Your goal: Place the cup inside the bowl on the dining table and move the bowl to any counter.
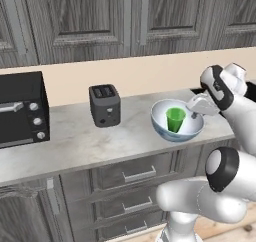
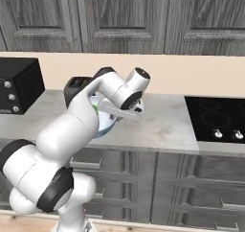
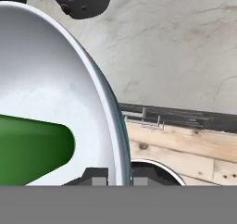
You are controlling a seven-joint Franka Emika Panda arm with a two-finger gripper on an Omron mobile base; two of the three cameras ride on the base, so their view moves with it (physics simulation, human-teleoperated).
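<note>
- Cup [image 1: 175, 119], left base view: stands upright inside the bowl [image 1: 170, 127], long axis vertical, mouth up, near the bowl's middle. Bowl is held above the worktop [image 1: 90, 141], near its front edge, right of the toaster [image 1: 104, 105]; toaster oven [image 1: 20, 108] at far left. End effector [image 1: 195, 115] is at the bowl's right rim, arm reaching in from the right.
- Right base view: bowl [image 2: 104, 125] mostly hidden behind the arm, a pale blue part of its wall shows just below the wrist, with a sliver of green at its rim. It is held above the worktop [image 2: 162, 125], left of the black cooktop [image 2: 215, 118]. Fingers not visible here.
- Hand view: bowl rim [image 3: 113, 121] runs between the two fingertips, one inside the white wall, one outside; end effector [image 3: 119, 177] is clamped on the bowl's rim. Cup [image 3: 32, 149] shows at lower left, lying sideways in this rolled view, rim toward the left. Worktop [image 3: 176, 47] beyond, wood floor [image 3: 185, 153] below its edge.
</note>
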